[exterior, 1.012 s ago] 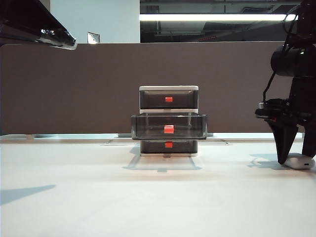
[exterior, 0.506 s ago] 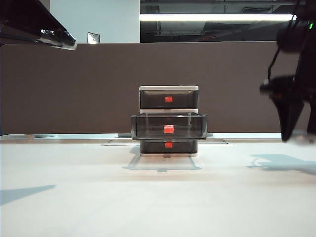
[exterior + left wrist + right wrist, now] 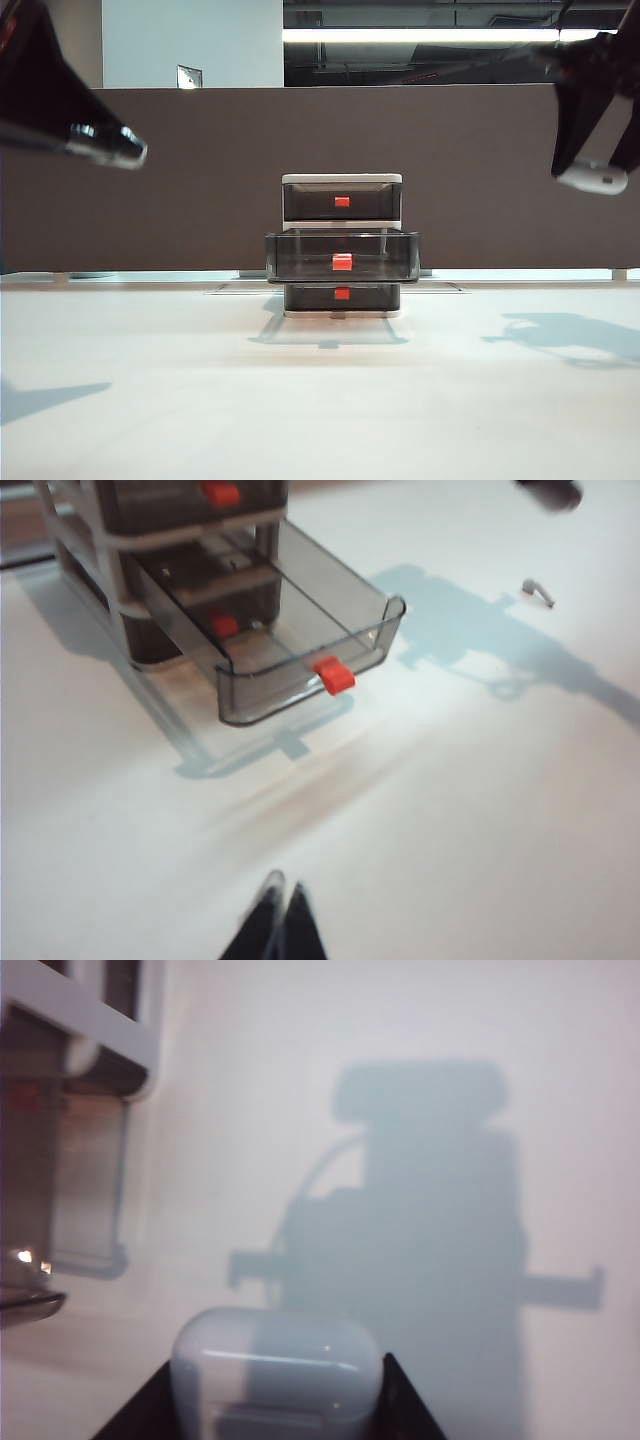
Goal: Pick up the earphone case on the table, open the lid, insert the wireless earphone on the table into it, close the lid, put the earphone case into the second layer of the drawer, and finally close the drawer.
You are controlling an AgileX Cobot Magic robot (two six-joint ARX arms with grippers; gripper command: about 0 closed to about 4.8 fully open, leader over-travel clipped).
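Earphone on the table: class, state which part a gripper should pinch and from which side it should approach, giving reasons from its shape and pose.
Probably the stem, from straight above: the earphone lies flat on the table, so only a top-down pinch gets a finger each side. The left gripper, shut above the table, is free; the right gripper holds the case aloft.

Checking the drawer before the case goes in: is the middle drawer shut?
No, the second layer of the drawer stands pulled well out of the drawer frame, and its tray shows nothing inside.
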